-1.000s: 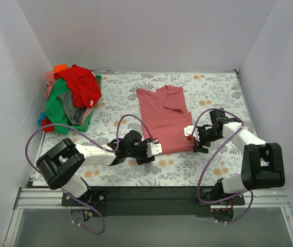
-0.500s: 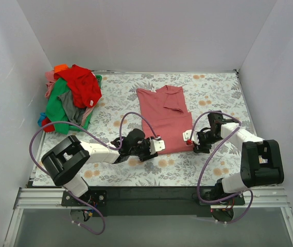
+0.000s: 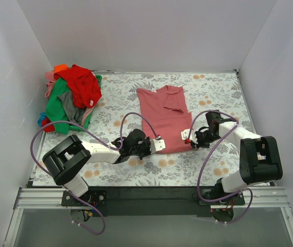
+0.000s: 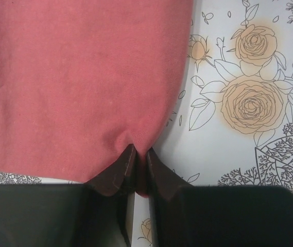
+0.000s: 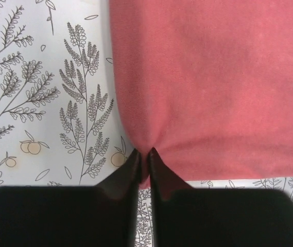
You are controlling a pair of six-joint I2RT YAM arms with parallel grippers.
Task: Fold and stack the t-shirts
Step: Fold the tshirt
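**Hem corners pinched, collar far**

The salmon-pink t-shirt point(image 3: 162, 121) lies mid-table on the floral cover point(image 3: 213, 87), long axis running from near hem to far collar. The left gripper point(image 4: 140, 152) and right gripper point(image 5: 144, 153), jaws nearly closed, each pinch its own near hem corner.

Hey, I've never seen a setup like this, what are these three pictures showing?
Two robot arms stand at the near edge of a floral-covered table. The wide picture looks down from above; the two close-ups come from cameras on the wrists. A salmon-pink t-shirt lies spread mid-table, and a pile of colourful t-shirts sits far left. The left hand pinches the shirt's near left corner, the right hand its near right corner.
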